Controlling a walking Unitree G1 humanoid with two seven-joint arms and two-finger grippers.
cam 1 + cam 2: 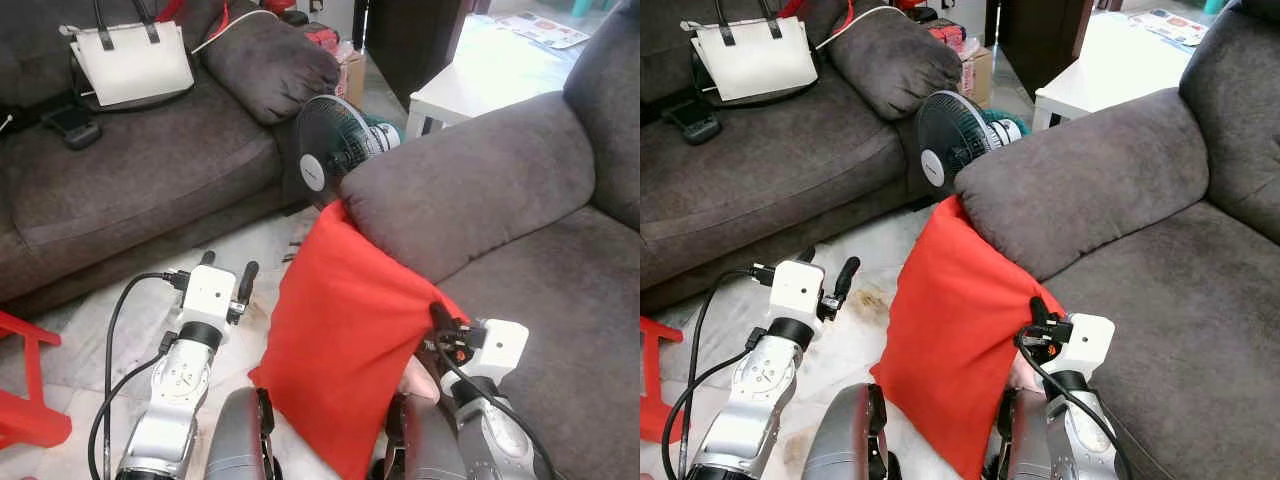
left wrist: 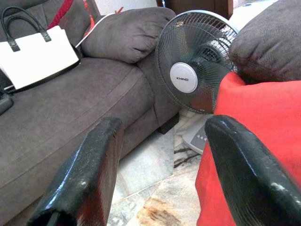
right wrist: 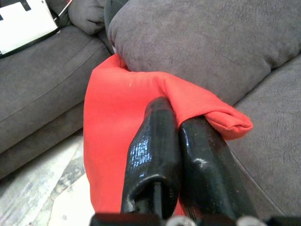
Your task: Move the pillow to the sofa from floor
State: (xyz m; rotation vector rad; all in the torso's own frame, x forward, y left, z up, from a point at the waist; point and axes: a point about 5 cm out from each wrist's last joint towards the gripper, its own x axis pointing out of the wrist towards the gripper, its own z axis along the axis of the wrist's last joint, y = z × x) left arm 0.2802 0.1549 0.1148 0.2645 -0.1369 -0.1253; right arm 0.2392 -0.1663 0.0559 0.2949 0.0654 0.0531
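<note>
The red pillow (image 1: 340,340) stands tilted on its lower corner on the floor, its top leaning against the grey sofa's armrest (image 1: 470,190). At the pillow's right edge, by the front of the sofa seat (image 1: 560,310), my right gripper (image 1: 437,315) is shut on a fold of the red fabric (image 3: 207,106). The fingers (image 3: 155,141) are pressed together. My left gripper (image 1: 228,272) hovers open over the floor to the left of the pillow, with nothing between its fingers (image 2: 94,160).
A dark table fan (image 1: 330,150) stands on the floor behind the pillow, between the two sofas. The second grey sofa (image 1: 130,170) at the left carries a white handbag (image 1: 132,62). A red stool (image 1: 25,400) sits at far left. A white table (image 1: 490,70) stands behind the armrest.
</note>
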